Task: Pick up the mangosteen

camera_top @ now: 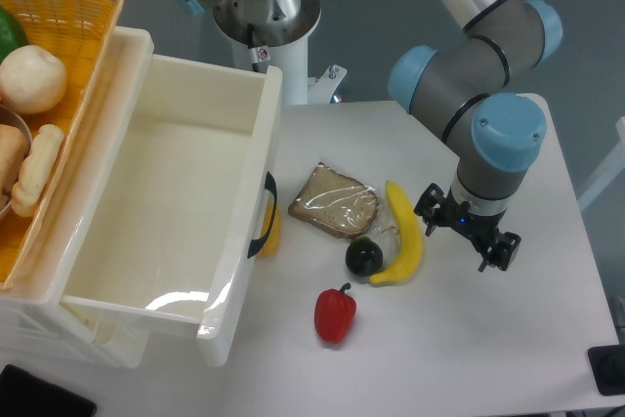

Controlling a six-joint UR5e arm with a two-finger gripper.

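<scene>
The mangosteen (364, 256) sits on the white surface (469, 358), touching the banana (404, 234) to its right and just near of the wrapped bread slice (335, 201); the red pepper (335, 313) lies nearer; the gripper (467, 236) hangs right of the banana, holding nothing; its jaws are open.

A robotics laboratory test station. A grey-and-blue industrial arm (479, 75) on a white pedestal (283, 56) at 12 o'clock reaches over a plain white table (527, 339). Staged props lie at centre: wrapped bread slice (334, 202), banana (405, 236), red pepper (335, 313). An empty white plastic bin (166, 212) and a yellow basket (68, 17) occupy 9 to 10 o'clock.
</scene>
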